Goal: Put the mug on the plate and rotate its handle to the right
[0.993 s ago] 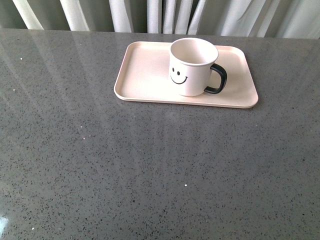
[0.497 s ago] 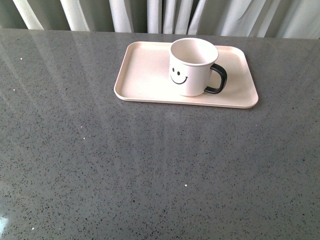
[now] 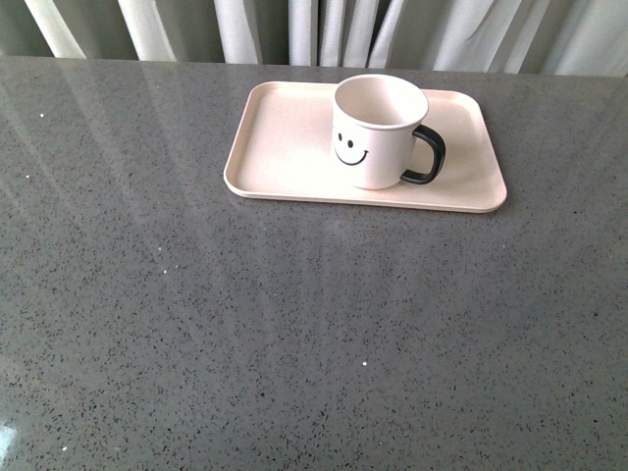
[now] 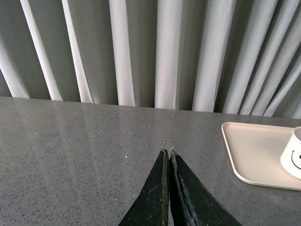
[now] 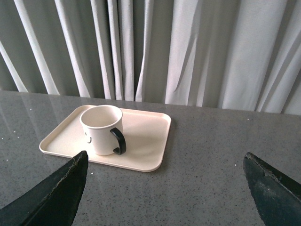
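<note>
The white mug [image 3: 378, 130] with a black smiley face stands upright on the pale pink plate [image 3: 285, 147], right of its middle. Its black handle [image 3: 426, 155] points right in the front view. Neither gripper shows in the front view. In the left wrist view my left gripper [image 4: 168, 152] is shut and empty over bare table, with the plate [image 4: 249, 150] and the mug's edge [image 4: 292, 154] off to one side. In the right wrist view my right gripper [image 5: 165, 162] is open and empty, well short of the mug [image 5: 101, 129] and the plate [image 5: 146, 139].
The grey speckled table [image 3: 294, 334] stretches from the plate toward the robot. Pale curtains [image 3: 314, 29] hang along the table's far edge, just behind the plate.
</note>
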You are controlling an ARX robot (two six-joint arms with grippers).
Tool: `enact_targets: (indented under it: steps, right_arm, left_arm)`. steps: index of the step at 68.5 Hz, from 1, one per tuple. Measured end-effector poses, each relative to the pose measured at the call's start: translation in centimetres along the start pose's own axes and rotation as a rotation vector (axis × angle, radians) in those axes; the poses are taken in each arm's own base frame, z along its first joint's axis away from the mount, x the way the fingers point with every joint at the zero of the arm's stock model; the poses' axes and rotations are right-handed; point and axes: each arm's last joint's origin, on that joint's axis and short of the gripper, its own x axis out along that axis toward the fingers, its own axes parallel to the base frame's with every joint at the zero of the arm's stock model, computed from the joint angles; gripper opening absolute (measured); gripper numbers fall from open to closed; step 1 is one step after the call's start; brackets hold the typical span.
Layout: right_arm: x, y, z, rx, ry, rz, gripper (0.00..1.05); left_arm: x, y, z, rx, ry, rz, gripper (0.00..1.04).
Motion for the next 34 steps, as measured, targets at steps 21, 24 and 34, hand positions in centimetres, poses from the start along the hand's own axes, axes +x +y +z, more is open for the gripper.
enact_targets:
  steps: [21,24,34]
  right_arm:
    - [0.0,0.0,0.0,0.000,0.000,0.000,0.96]
    - [0.0,0.0,0.0,0.000,0.000,0.000,0.96]
    - [0.0,0.0,0.0,0.000,0.000,0.000,0.96]
  left_arm:
    - [-0.6,0.0,0.0,0.000,-0.001,0.000,0.01]
    - [-0.6,0.0,0.0,0.000,-0.001,0.000,0.01]
    - [-1.6,0.0,-0.5,0.000,0.028,0.000,0.01]
